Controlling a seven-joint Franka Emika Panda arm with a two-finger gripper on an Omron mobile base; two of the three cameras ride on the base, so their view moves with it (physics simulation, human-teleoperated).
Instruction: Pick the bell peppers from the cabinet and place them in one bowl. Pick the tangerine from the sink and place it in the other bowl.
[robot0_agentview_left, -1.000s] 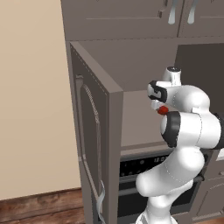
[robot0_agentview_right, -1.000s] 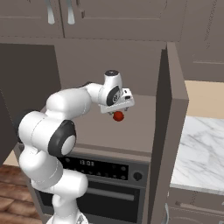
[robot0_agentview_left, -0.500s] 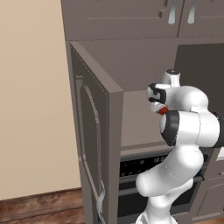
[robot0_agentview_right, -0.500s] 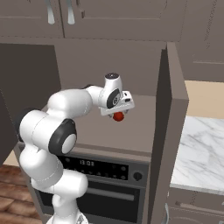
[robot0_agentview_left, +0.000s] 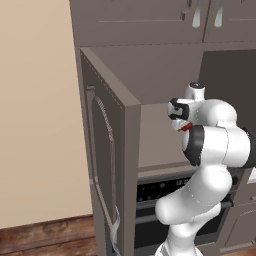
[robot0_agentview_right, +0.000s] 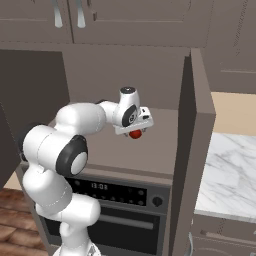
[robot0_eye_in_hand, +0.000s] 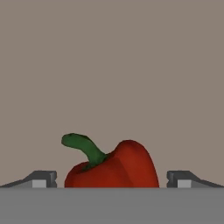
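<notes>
Pepper resting in the niche

Glossy red bell pepper (robot0_eye_in_hand: 114, 169) with its dark green stem sits between the gripper's two open fingers, mid-frame inside the grey-brown wood cabinet (robot0_agentview_right: 192, 150). Best to finish lowering and close the fingers on the pepper before lifting it out.

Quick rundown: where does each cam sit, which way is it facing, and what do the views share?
Left base view: behind the arm to its left, facing the cabinet niche past its open door; the arm's white links rise at lower right.
Right base view: behind to its right, facing the same niche and the oven; arm at lower left, gripper over a bell pepper.
Hand view: on the hand, facing down at the niche's grey-brown floor, the pepper between the jaws.
Shared: both base views show cabinet, arm and pepper.
</notes>
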